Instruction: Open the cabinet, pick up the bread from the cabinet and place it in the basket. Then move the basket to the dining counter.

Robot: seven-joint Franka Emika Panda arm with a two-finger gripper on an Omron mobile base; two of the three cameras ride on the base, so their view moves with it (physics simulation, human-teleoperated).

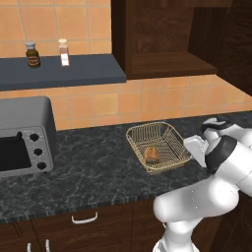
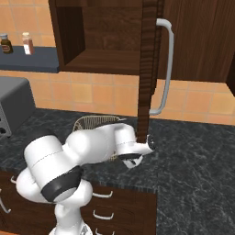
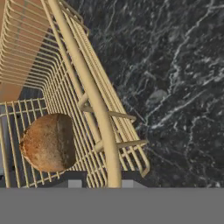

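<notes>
The cabinet [image 1: 167,44] stands open up on the wall, its shelf bare, and the bread [image 1: 152,155] sits inside the basket [image 1: 158,146] on the dark speckled counter [image 1: 93,172], just right of the toaster oven [image 1: 24,135]. So the first half looks done; this is the pick-up of the basket itself. The gripper [image 3: 101,183] is down at the basket's right-hand rim, and in the hand view the rim wire [image 3: 94,105] runs straight up between the two fingertips [image 3: 74,183], bread lying just left of it on the mesh. The jaws straddle that wire and look narrowed around it, but whether they have actually clamped it I cannot tell. Next, I'd judge, a firm pinch on the rim, then a level lift so the bun doesn't roll, and a carry across to the dining counter. The thin rim could slip or tip the basket
</notes>
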